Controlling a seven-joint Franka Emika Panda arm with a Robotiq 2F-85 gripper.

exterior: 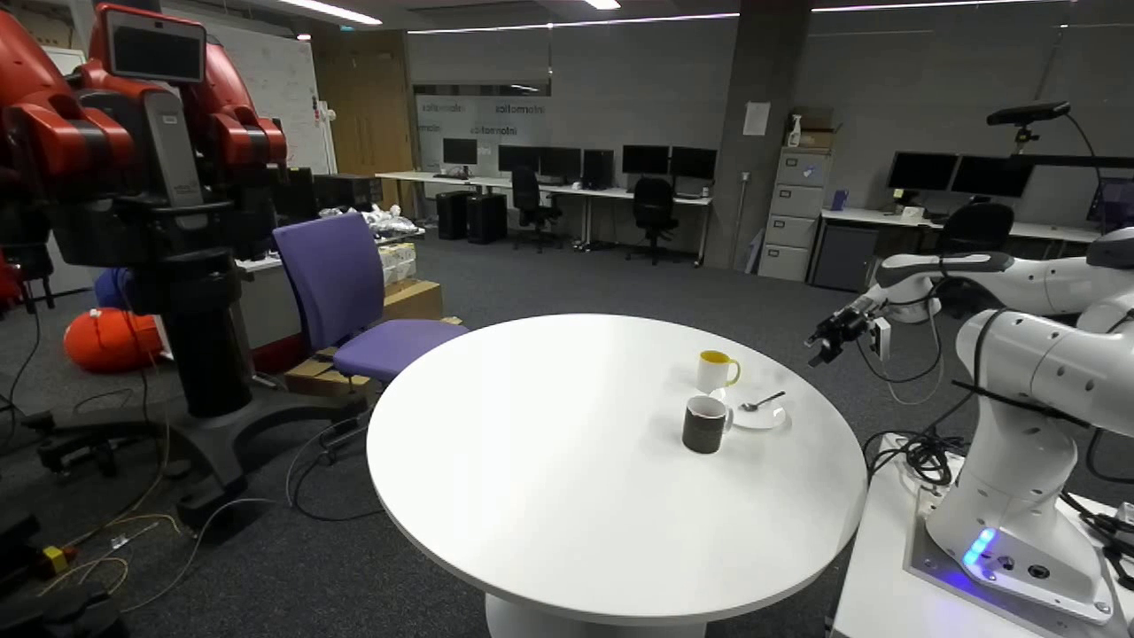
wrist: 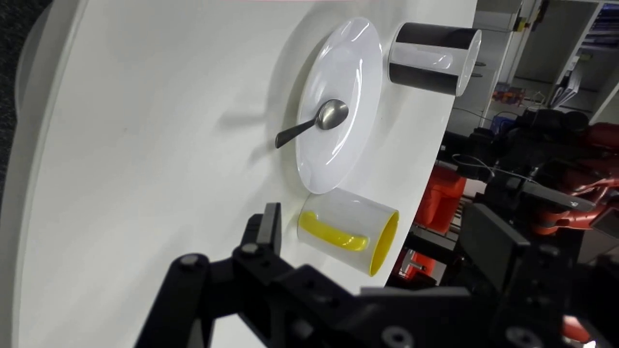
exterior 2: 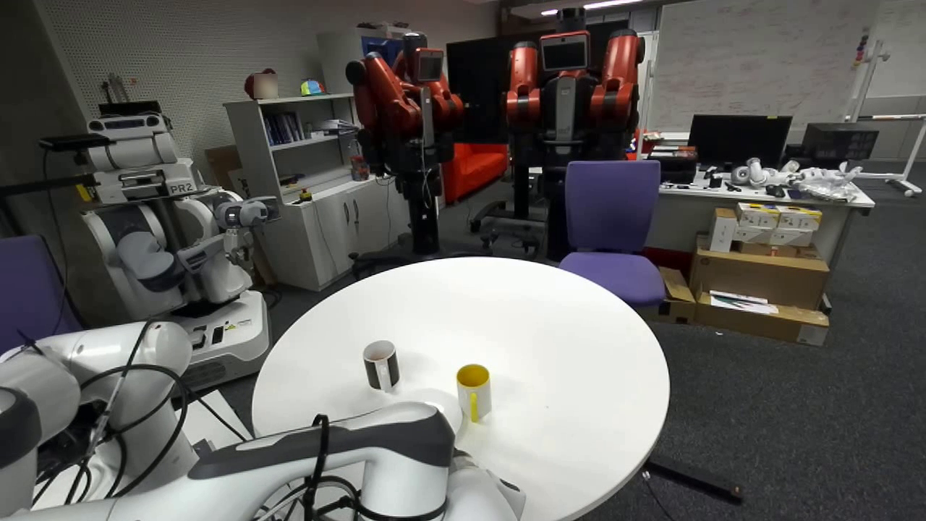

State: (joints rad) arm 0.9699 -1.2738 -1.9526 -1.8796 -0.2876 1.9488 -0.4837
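Note:
My gripper [exterior: 820, 347] hangs in the air past the edge of the round white table [exterior: 532, 461], its jaws wide apart and holding nothing. Between the fingers [wrist: 271, 227] in the wrist view appears a white mug [wrist: 343, 212] with yellow inside and handle, standing upright some way off. Beside it lies a white plate [wrist: 358, 92] with a metal spoon [wrist: 332, 114] on it, the handle sticking over the rim. On the plate's far side stands a mug with dark and white bands [wrist: 425, 59]. In an exterior view, the arm hides the gripper and most of the plate [exterior 2: 450, 409].
A purple chair [exterior: 319, 283] stands at the table's edge, with a red robot [exterior: 159, 168] behind it. My arm's base rests on a white stand [exterior: 873, 567] close to the table, with loose black cables [exterior: 926, 456] on it.

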